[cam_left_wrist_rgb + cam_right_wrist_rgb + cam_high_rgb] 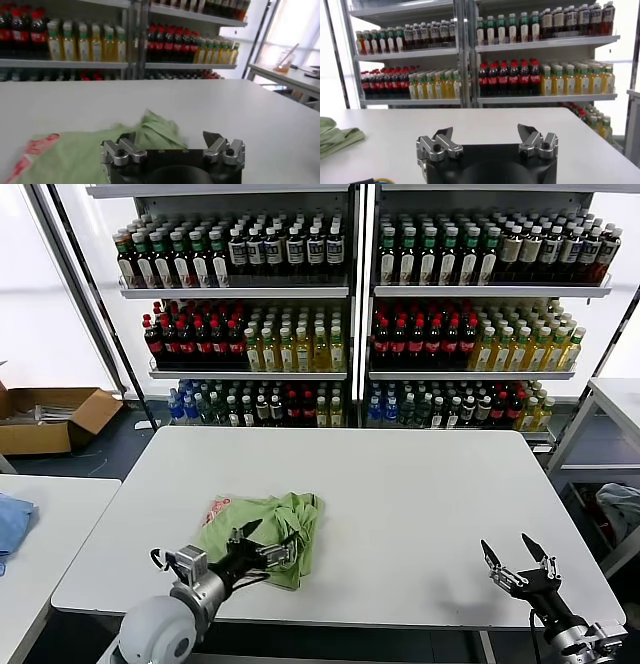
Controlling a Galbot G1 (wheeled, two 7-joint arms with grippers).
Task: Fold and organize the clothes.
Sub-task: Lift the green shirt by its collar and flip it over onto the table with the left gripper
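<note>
The light green polo shirt (268,534) lies bunched on the white table (400,504) near its front left, with the red-and-white print (216,510) showing at its left edge. My left gripper (263,544) is open, low over the shirt's near edge. In the left wrist view the shirt (80,147) lies under and ahead of the open left gripper (171,137). My right gripper (518,554) is open and empty over the table's front right edge. In the right wrist view the right gripper (484,132) is open, and the shirt's edge (335,136) shows far off.
Shelves of bottled drinks (350,314) stand behind the table. A second table (40,524) at the left carries a blue cloth (12,522). A cardboard box (50,416) sits on the floor at far left. Another table (615,399) stands at the right.
</note>
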